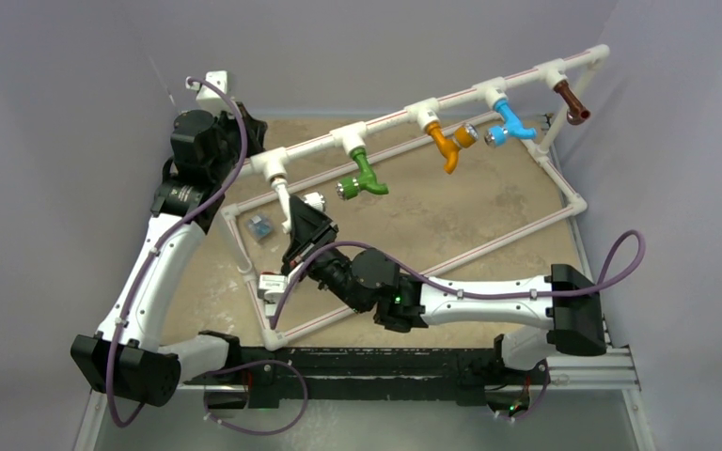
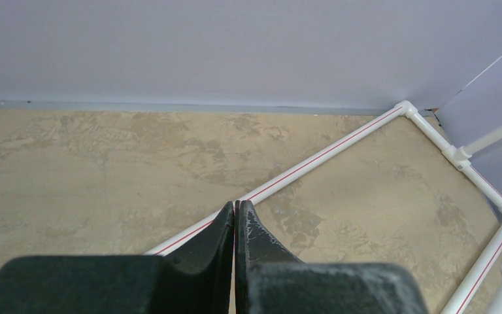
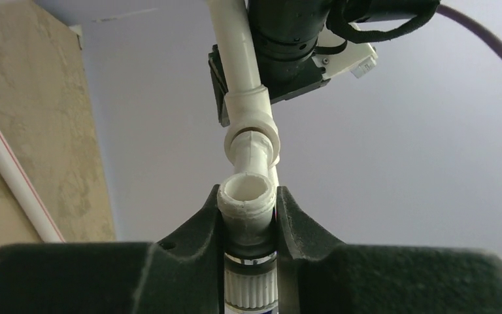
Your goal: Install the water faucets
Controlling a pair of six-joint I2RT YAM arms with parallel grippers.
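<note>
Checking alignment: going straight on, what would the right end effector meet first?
Probably the white T-fitting: the right end effector, shut on the white faucet, points at its outlet, though depth is unclear.

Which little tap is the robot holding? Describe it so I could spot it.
Follow the raised white pipe rail over the table to its left end. There the right gripper clamps the white faucet. It is the only white one; the green faucet, orange faucet, blue faucet and brown faucet hang free.

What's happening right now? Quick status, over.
Left hand shut, empty. Right hand shut on white tap, threaded end in the pipe fitting. Pipe rail between them.
</note>
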